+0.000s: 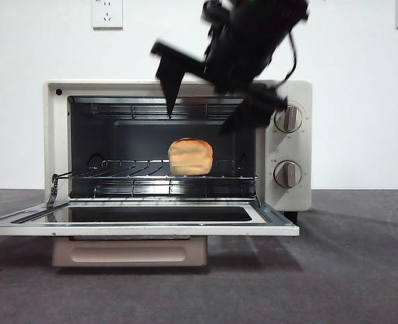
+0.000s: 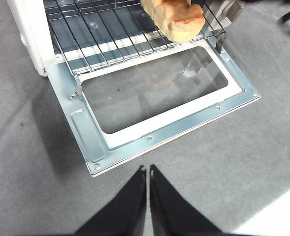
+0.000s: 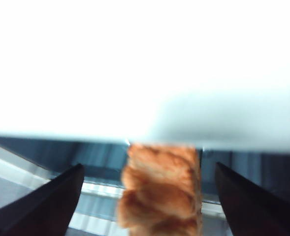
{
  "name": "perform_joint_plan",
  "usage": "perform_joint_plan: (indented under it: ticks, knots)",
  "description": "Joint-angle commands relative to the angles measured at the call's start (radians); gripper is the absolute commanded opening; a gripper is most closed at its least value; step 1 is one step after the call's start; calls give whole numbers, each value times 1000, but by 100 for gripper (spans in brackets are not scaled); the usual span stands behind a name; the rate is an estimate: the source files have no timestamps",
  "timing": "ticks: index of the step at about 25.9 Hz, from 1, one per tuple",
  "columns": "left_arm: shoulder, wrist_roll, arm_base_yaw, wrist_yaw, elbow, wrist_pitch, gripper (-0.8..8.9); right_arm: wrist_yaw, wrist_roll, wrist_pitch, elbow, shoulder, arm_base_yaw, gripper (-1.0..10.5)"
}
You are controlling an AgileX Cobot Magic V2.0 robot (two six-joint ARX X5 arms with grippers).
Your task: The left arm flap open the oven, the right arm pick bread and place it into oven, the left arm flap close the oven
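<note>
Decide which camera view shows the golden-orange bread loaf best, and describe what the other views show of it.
The front view: the golden-orange bread loaf sits whole and sharp on the wire rack inside the cream-white oven. The left wrist view cuts the loaf off at the picture's edge. The right wrist view shows it blurred, partly out of frame.

A plain white wall (image 1: 361, 101) stands behind a dark grey table surface (image 1: 347, 270). Two white power sockets (image 1: 107, 13) sit high on the wall.
</note>
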Motion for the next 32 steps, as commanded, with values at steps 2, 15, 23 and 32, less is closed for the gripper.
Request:
perform_joint_plan:
  ticks: [2, 15, 23, 32]
  knots:
    - [5, 9, -3, 5, 4, 13, 16, -24, -56, -106, 19, -96, 26, 424]
    - [5, 4, -3, 5, 4, 19, 16, -244, -423, -560, 16, -507, 38, 422]
    - [5, 0, -3, 5, 4, 18, 16, -249, -441, -662, -128, -703, 38, 422]
    - [5, -3, -3, 5, 4, 18, 16, -349, -413, -646, -257, -848, 38, 422]
